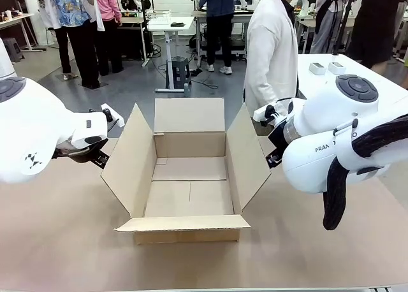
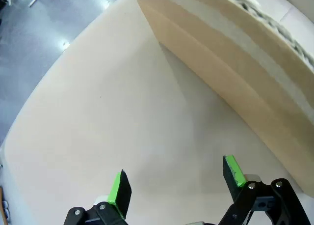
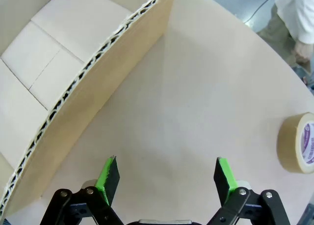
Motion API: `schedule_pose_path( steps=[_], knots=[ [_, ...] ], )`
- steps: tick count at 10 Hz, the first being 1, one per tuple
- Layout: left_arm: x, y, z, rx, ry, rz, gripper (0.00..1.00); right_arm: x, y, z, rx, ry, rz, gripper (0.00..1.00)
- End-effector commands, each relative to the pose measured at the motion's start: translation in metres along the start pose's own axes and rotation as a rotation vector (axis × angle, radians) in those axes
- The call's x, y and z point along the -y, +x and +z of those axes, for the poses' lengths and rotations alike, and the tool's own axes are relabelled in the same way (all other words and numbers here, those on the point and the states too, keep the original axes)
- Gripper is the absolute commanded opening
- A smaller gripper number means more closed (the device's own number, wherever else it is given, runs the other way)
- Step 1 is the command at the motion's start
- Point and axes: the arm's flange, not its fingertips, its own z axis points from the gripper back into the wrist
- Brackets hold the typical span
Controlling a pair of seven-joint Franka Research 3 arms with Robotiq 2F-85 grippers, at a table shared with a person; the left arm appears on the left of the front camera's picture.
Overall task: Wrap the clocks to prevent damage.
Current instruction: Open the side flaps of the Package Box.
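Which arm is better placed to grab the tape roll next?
Right, probably. The tape roll lies on the table near the open right fingers; the left fingers, also open, are across the carton.

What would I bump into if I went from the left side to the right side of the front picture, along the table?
left arm → open cardboard box → right arm
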Motion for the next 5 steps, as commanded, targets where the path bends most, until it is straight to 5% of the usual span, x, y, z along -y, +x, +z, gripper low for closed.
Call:
schedule_pose_path(
  steps=[1, 5],
  knots=[
    [0.0, 0.0, 0.0, 0.0, 0.0, 0.0, 1.0, -0.0001, 0.0, 0.0, 0.0, 0.0, 0.0, 1.0],
    [0.0, 0.0, 0.0, 0.0, 0.0, 0.0, 1.0, -0.0001, 0.0, 0.0, 0.0, 0.0, 0.0, 1.0]
  ],
)
